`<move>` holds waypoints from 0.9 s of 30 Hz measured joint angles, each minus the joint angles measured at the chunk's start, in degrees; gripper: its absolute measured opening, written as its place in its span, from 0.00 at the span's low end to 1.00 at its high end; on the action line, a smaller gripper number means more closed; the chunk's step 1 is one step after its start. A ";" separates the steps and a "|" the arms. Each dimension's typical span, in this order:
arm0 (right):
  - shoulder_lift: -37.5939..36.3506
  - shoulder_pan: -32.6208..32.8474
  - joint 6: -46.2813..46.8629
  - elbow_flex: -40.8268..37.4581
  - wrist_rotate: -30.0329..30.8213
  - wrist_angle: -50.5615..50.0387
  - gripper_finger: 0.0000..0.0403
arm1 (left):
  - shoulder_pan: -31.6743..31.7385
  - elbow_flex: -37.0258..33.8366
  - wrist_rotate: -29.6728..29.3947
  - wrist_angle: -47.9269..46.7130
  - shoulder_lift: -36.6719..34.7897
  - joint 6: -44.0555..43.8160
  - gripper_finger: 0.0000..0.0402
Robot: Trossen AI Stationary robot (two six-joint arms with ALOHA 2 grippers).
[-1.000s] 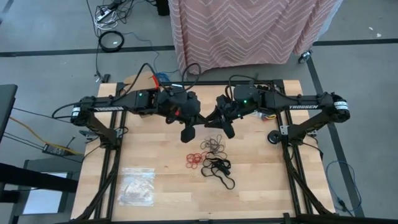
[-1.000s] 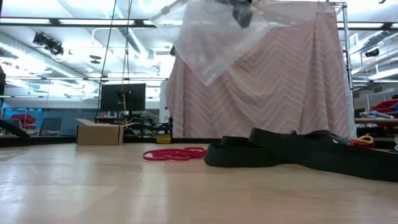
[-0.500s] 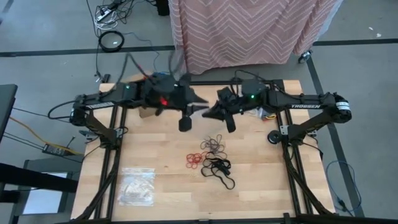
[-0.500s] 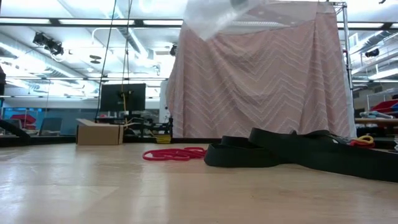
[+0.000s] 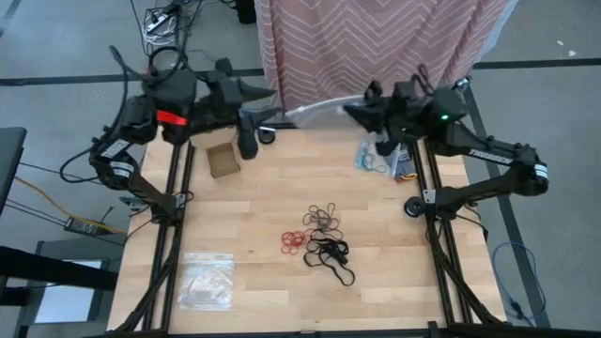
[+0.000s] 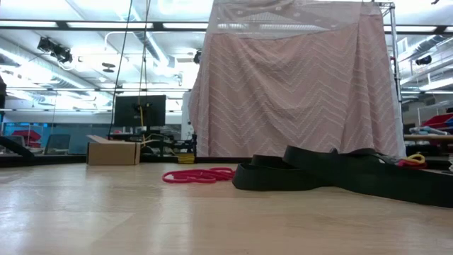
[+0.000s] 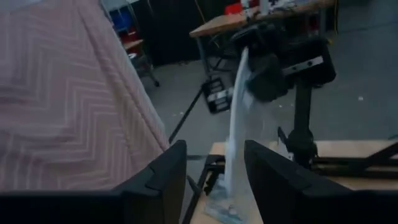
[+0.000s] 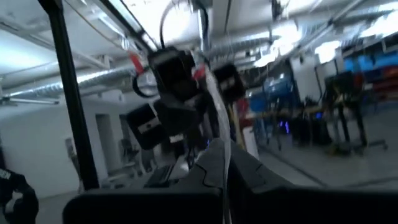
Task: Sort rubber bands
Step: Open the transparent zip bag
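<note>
Rubber bands (image 5: pixel 319 237) are lying in a loose heap at the centre of the tabletop (image 5: pixel 254 216) in the high view, red ones on the left, tan ones above and black loops trailing toward the lower right. Near the top of that frame the right gripper (image 5: pixel 355 112) is pinching a clear plastic bag (image 5: pixel 315 109) with its fingers pressed together. The left gripper (image 5: pixel 265 116), at upper left, is standing with its 2 fingers (image 7: pixel 163 180) spread just short of the bag.

The wooden worktop (image 5: pixel 254 207) carries loose rubber bands (image 5: pixel 316 237) near its middle. A clear plastic bag (image 5: pixel 207 281) lies near the front left corner, and a small brown square (image 5: pixel 223 161) near the back left.
</note>
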 joint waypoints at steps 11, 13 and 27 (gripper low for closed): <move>-1.15 0.38 -0.89 0.00 -0.40 0.51 0.00 | 8.11 -12.01 20.14 9.26 0.72 -6.96 0.42; -1.11 0.49 -0.89 0.00 -0.40 0.44 0.00 | 8.58 -13.36 22.74 12.75 0.72 -8.40 0.42; -1.09 0.51 -1.69 0.00 -0.42 -5.09 0.00 | 8.23 -13.25 18.36 9.28 0.10 -6.84 0.07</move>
